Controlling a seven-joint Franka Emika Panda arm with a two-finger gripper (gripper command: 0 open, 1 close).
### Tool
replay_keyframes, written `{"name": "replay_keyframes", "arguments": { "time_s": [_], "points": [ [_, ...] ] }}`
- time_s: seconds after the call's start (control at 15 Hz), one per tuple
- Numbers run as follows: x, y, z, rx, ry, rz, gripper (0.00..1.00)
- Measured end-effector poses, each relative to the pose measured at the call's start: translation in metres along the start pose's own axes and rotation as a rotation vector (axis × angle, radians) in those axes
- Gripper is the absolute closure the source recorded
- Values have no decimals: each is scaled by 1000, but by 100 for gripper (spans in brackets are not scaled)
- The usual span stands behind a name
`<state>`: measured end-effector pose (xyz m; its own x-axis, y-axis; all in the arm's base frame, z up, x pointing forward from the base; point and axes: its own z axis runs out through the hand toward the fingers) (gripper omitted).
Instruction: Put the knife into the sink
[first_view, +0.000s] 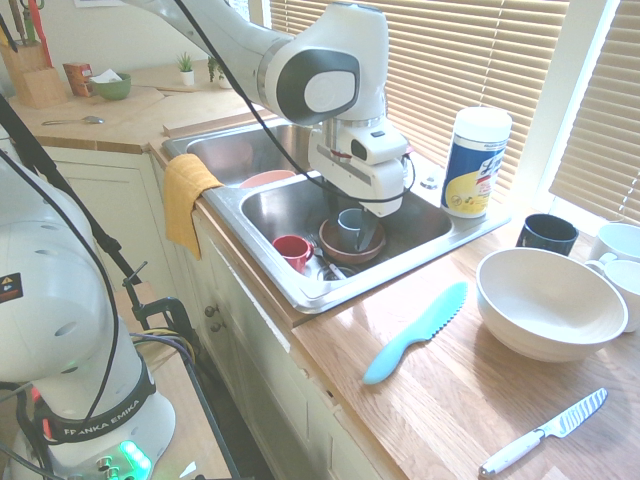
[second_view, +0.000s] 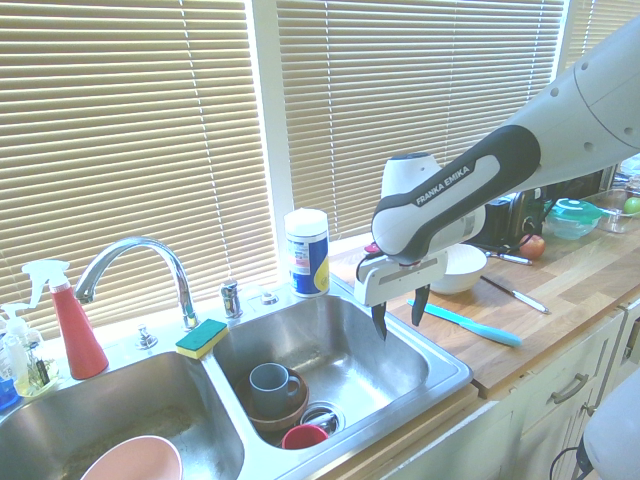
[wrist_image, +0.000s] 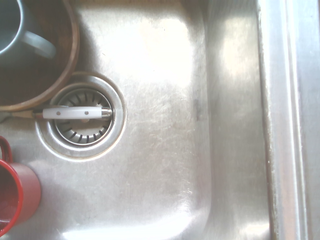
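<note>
With jaws spread and empty, hanging over double-basin steel sink. Find turquoise serrated plastic knife beyond jaws, on wooden tabletop. Judged ungrasped, undelivered; grasp, transfer, release left.

We see the knife on the bench, just beside the sink, not in it. All light blue, one piece, wavy serrated edge on the blade, rounded handle. Lying flat, handle end toward the bench's front edge, nothing gripping it. Sink is stainless, double-basin, shiny rim, curved chrome faucet at the back between the basins. We see dishes in both basins; round strainer drain in the one nearer the knife.
</note>
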<state>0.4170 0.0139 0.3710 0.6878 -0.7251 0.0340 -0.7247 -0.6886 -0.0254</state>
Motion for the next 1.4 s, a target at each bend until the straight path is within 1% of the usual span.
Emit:
{"name": "replay_keyframes", "arguments": {
  "time_s": [0.2,0.4,0.67,0.8,1.07,1.4],
  "points": [
    [2,-2,-2,9,9,4,0],
    [16,3,-18,20,34,4,0],
    [47,41,-28,-10,48,-101,0],
    [63,66,-23,-37,47,-129,0],
    [80,107,-4,-65,31,-108,0],
    [93,127,28,-78,39,-80,0]
  ]
}}
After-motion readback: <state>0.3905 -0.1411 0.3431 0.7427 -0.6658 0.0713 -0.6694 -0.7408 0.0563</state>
